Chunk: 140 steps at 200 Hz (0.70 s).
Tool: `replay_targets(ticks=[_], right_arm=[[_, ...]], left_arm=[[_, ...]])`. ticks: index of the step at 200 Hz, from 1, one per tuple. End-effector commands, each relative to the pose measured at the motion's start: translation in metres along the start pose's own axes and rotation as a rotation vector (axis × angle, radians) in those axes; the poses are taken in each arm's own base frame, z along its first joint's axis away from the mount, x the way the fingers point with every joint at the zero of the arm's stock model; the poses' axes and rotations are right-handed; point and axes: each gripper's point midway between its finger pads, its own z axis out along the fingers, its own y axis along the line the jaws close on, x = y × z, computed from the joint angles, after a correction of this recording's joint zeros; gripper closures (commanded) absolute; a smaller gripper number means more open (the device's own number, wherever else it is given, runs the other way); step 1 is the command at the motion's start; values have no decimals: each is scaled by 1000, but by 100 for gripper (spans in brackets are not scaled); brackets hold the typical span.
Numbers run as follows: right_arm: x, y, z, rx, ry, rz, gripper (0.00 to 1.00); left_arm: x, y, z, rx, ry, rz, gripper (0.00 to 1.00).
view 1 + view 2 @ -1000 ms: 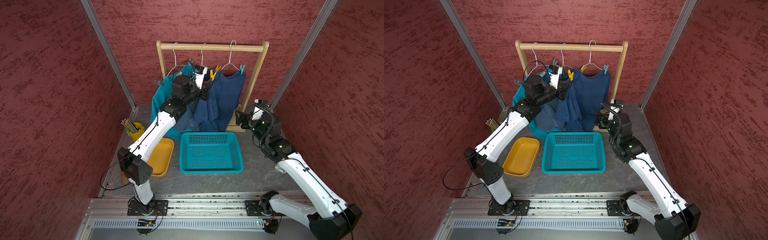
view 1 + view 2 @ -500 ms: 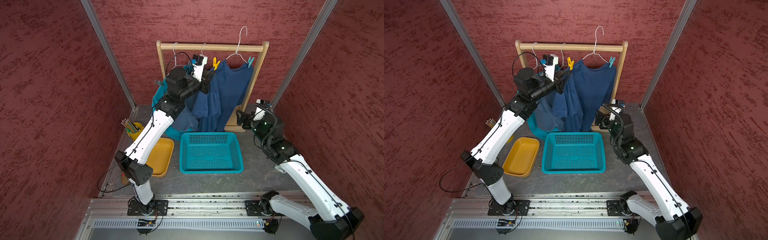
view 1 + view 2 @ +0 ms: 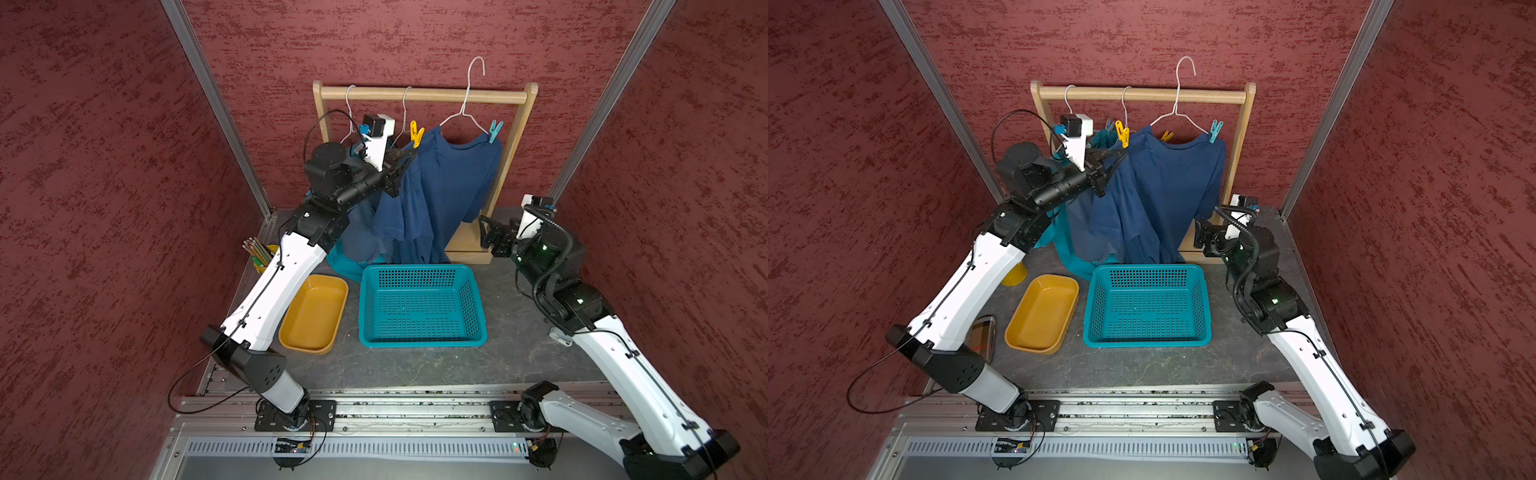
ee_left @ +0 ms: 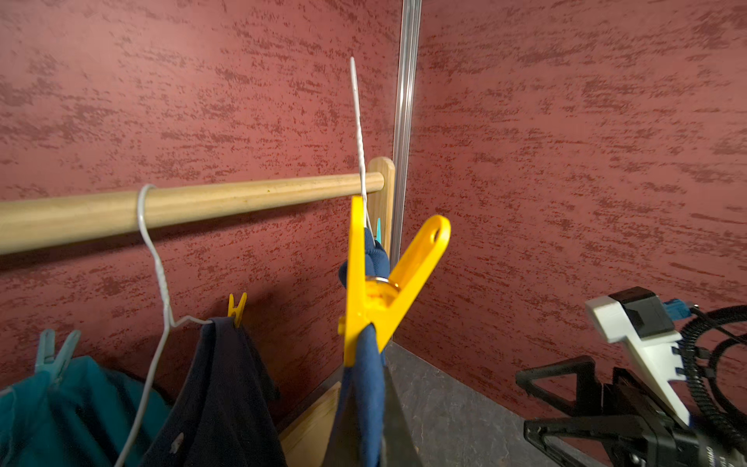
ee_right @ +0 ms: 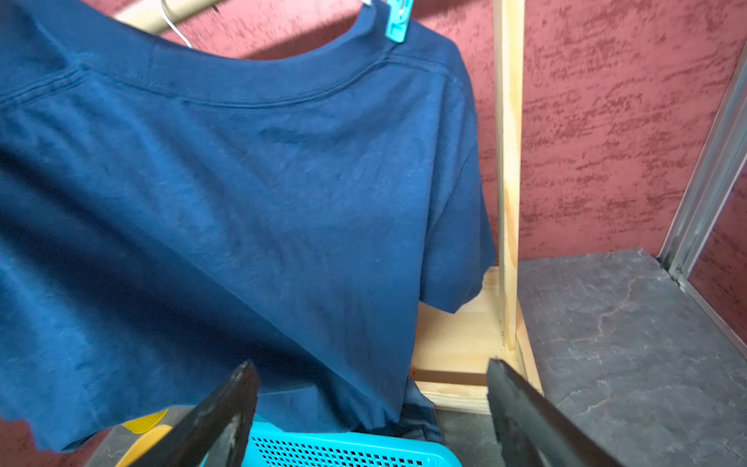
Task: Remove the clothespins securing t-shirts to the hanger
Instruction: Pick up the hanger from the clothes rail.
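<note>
lifting over the last second, the left gripper [image 3: 409, 157], clamped shut on the blue t-shirt [image 3: 453, 178] just under the yellow clothespin [image 4: 380, 291], has raised the white wire hanger [image 3: 467, 99], and its hook now floats clear above the wooden rail [image 3: 436, 94]. the pin still bites the shoulder, so nothing looks freed yet. a teal clothespin [image 3: 494, 131] pinches the far shoulder. the right gripper [image 5: 370, 378] waits well above the table by the rack's right side, jaws wide and empty. the pins are hard, glossy plastic, the cotton soft and matte, the wire thin and twisted, the dowel round and pale.
</note>
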Motion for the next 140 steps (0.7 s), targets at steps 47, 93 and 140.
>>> replay_targets(ticks=[47, 93, 140], right_arm=[[-58, 18, -38, -56, -95, -47, 11], [-49, 8, -53, -27, -81, -31, 11], [-35, 11, -61, -67, -45, 9, 11]], left_arm=[[-92, -45, -72, 120, -189, 26, 100], [-130, -57, -108, 140, -260, 32, 100], [-162, -72, -121, 208, -333, 15, 100]])
